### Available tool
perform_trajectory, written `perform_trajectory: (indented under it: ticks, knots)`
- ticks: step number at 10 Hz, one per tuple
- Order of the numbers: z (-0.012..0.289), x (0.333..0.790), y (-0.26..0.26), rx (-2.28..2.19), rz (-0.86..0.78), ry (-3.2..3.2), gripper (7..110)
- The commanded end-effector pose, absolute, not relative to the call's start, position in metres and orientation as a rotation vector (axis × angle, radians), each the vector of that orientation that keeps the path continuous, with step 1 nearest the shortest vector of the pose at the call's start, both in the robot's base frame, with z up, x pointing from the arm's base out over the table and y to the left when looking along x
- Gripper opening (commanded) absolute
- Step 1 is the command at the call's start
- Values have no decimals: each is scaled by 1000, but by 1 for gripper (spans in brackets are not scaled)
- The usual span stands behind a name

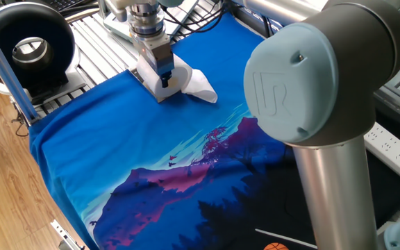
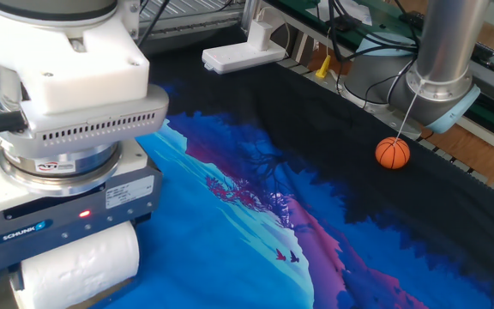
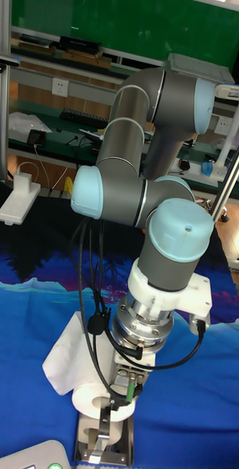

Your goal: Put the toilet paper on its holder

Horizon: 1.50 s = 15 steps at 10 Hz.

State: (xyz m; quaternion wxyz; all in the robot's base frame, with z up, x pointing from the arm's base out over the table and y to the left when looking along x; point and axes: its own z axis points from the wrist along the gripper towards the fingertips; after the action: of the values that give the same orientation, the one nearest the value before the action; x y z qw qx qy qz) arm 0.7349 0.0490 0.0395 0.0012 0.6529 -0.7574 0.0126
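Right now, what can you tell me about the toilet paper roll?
The toilet paper is a fat white roll of soft, dimpled paper lying on its side under the pincer, low over the blue cloth. The tall view shows its hollow core facing the camera, with the silver holder right at it. A loose sheet trails out sideways onto the cloth.

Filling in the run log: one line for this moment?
gripper: shut on toilet paper | roll: over holder, loose sheet trailing | stage: seating roll
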Motion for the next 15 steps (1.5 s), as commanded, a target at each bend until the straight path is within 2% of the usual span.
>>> perform_trajectory:
  ticks: [1, 4, 8, 15]
  knots:
    - [41, 738, 51, 2056, 32, -2396, 7]
    - [42, 740, 57, 2045, -23, -2402, 7]
    - [41, 770, 45, 2141, 62, -2298, 7]
    - [40, 782, 42, 2127, 119, -2320, 7]
